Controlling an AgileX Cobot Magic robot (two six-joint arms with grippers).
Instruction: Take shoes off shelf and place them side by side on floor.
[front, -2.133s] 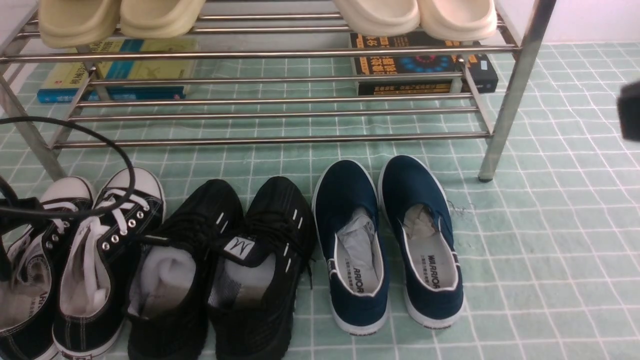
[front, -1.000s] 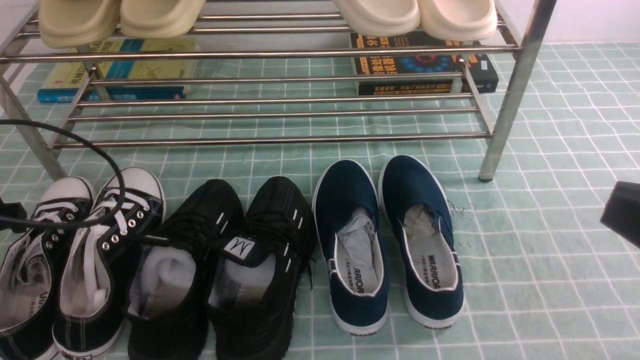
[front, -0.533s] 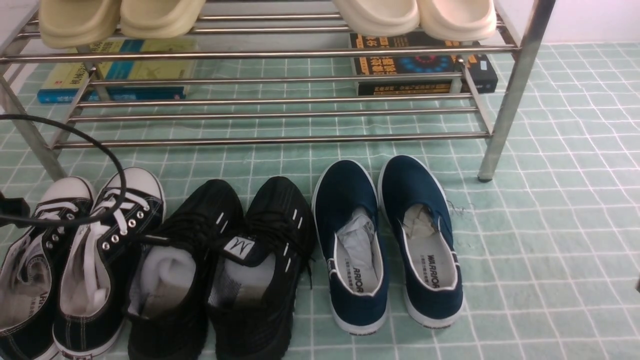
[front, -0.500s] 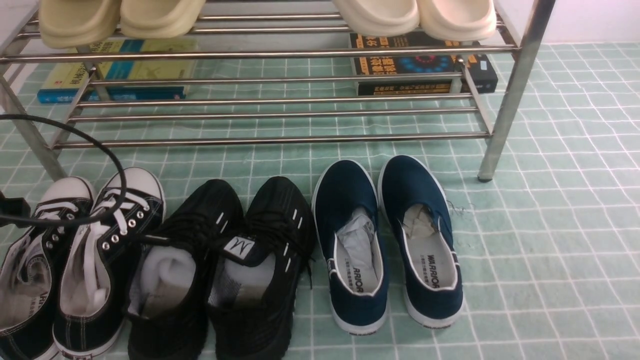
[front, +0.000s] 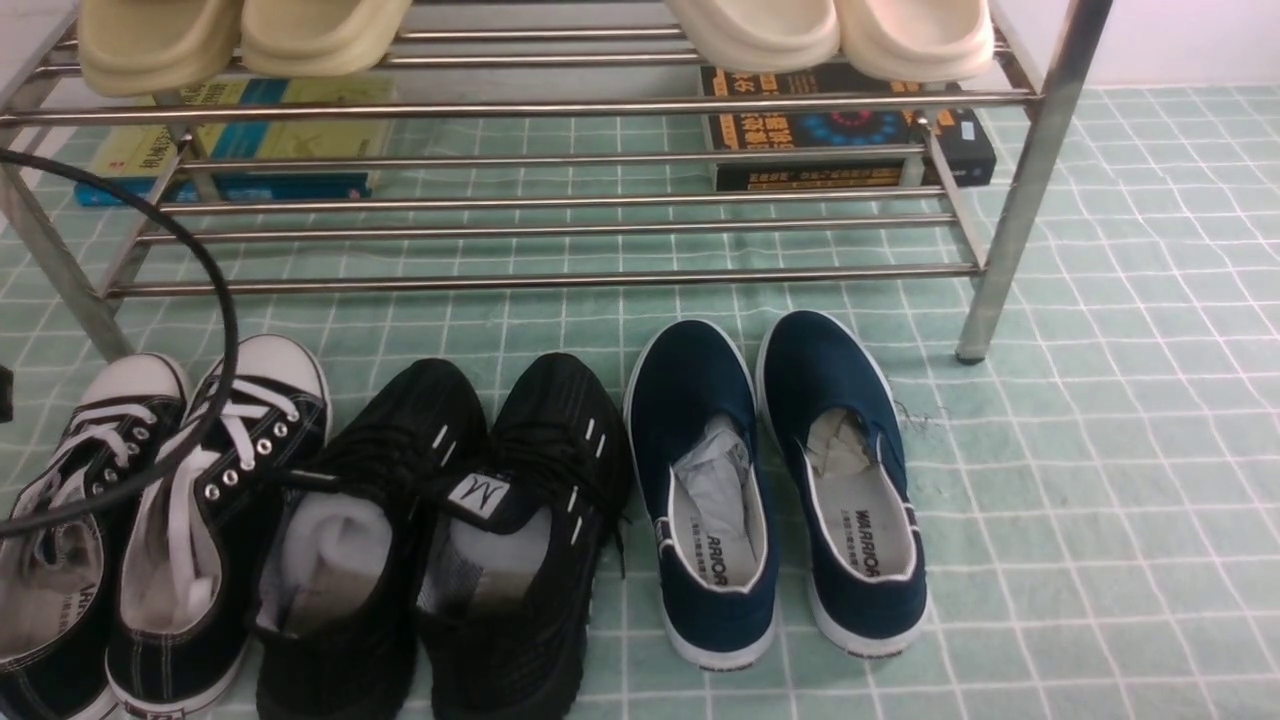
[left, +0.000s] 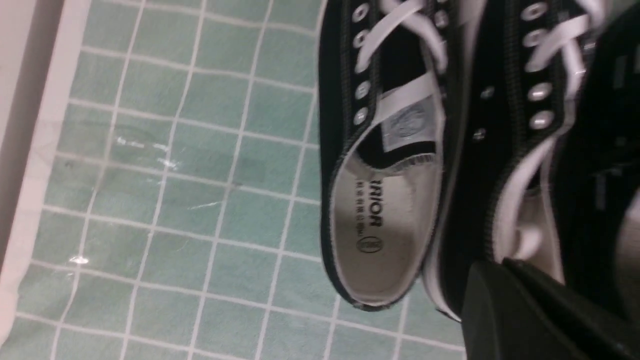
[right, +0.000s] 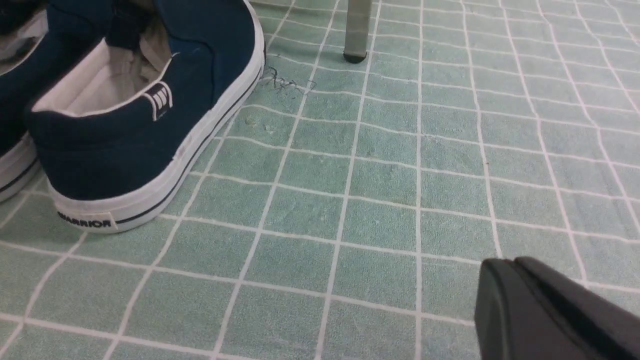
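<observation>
- The all-black knit lace-up sneakers (front: 440, 600) with white stuffing, short white dash marks and a white tongue label stand side by side on the pale mint-green floor with its white grid (front: 1120, 480), in front of the shelf of shiny steel rods (front: 560, 280); they have not moved since the earlier front views.
- The black canvas sneakers with white toe caps and laces (front: 225, 500) are beside them toward the robot's left, and the navy slip-ons with white soles (front: 845, 450) toward its right, both pairs also unchanged.
- The black cable (front: 222, 290) at the left has shifted: its loop now starts higher at the picture's edge and sags lower over the canvas sneakers.
- The dark piece of the left arm (front: 5, 395), larger at the left edge before, has shrunk to a sliver.
- The dark part of the right arm seen at the right edge earlier has left the front view.
- The left gripper (left: 500, 265) is clenched, fingers together, showing over the canvas sneakers in its wrist view.
- The right gripper (right: 505, 262) is likewise closed, its fingertips together against a background of floor.
- The cream clogs (front: 320, 40) on the upper tier, the yellow-and-blue book (front: 330, 130) and the black books with orange lettering (front: 800, 125) keep their places.
</observation>
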